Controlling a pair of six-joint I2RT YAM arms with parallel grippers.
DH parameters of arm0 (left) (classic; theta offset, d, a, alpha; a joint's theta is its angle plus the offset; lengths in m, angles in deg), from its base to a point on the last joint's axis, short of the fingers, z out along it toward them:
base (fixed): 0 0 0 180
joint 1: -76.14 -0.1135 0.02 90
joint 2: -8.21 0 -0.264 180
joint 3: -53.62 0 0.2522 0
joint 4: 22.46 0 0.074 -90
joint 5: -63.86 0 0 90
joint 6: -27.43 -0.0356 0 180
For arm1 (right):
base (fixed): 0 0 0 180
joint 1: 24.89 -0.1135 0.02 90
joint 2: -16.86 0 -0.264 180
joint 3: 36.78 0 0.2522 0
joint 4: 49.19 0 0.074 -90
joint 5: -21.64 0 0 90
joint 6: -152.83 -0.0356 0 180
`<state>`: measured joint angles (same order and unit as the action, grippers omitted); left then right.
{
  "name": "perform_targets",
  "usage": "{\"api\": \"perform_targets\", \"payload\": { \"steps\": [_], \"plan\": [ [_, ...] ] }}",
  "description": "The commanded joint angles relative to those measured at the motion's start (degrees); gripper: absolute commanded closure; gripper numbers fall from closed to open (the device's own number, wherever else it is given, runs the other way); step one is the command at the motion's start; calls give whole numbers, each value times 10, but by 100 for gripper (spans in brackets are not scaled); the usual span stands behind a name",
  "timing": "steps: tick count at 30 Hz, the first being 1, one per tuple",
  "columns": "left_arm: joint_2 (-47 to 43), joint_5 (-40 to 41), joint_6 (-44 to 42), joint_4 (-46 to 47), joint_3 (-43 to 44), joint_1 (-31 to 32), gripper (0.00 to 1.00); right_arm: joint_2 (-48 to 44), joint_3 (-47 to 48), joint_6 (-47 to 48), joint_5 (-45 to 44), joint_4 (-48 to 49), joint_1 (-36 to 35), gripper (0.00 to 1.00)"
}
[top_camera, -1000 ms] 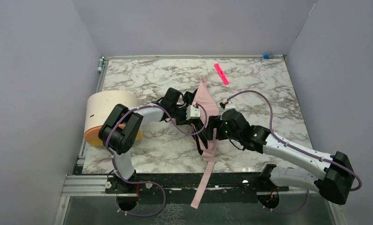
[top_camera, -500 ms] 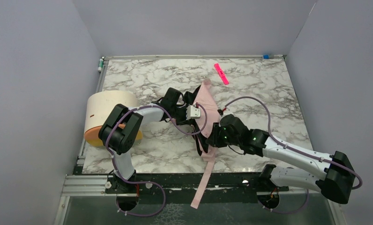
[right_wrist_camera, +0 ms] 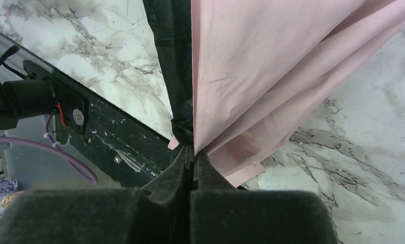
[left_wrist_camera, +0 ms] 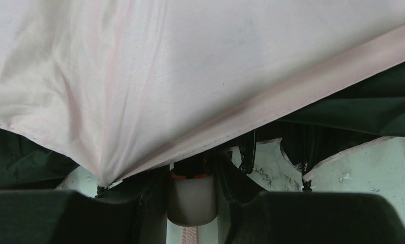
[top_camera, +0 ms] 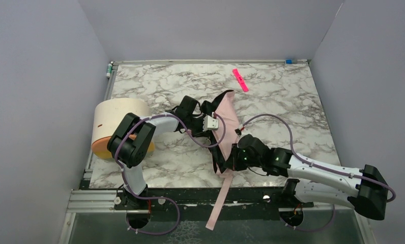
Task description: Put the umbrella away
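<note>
A bright pink strip (top_camera: 240, 80) lies flat on the marble worktop (top_camera: 154, 91), well beyond both sets of jaws, toward the far wall. A cream cylinder (top_camera: 118, 116), its orange end facing the near side, sits at the worktop's left edge, well to the left of the left jaws. A black rail (top_camera: 185, 195) runs along the near edge, close by on the near side of the right jaws.

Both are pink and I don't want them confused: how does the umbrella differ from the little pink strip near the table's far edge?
The umbrella is pale pink with black lining; the strip is bright pink throughout. The umbrella is much larger, loose fabric; the strip is small and flat. The right end effector pinches the umbrella's fabric; the strip lies untouched. Both are on the marble table.
</note>
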<state>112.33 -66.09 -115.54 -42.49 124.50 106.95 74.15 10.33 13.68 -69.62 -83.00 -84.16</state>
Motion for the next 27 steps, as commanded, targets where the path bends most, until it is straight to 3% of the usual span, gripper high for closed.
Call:
{"api": "perform_targets", "payload": {
  "steps": [1, 3, 5, 7, 14, 17, 22, 27],
  "plan": [
    [5, 17, 7, -6, 14, -9, 100, -5, -18, -18, 55, -56, -26, 99],
    [4, 16, 6, -6, 13, -9, 100, -17, -9, -10, 31, -65, -26, 90],
    [2, 14, 4, -6, 11, -9, 100, -36, 9, 14, -10, -73, -26, 69],
    [1, 13, -2, -6, 9, -9, 100, -50, 43, 42, -57, -88, -26, 58],
    [-10, 0, -36, -14, -3, -6, 100, -49, 136, 98, -238, -150, -25, 46],
    [-14, 1, -46, -13, -11, -3, 100, -28, 157, 124, -273, -137, -5, 42],
    [-26, 14, -93, -9, -33, 14, 100, 0, 166, 195, -205, -69, 90, 40],
    [-54, 51, -170, 31, -99, 42, 100, 17, 149, 277, 27, 43, 255, 36]
  ]
}}
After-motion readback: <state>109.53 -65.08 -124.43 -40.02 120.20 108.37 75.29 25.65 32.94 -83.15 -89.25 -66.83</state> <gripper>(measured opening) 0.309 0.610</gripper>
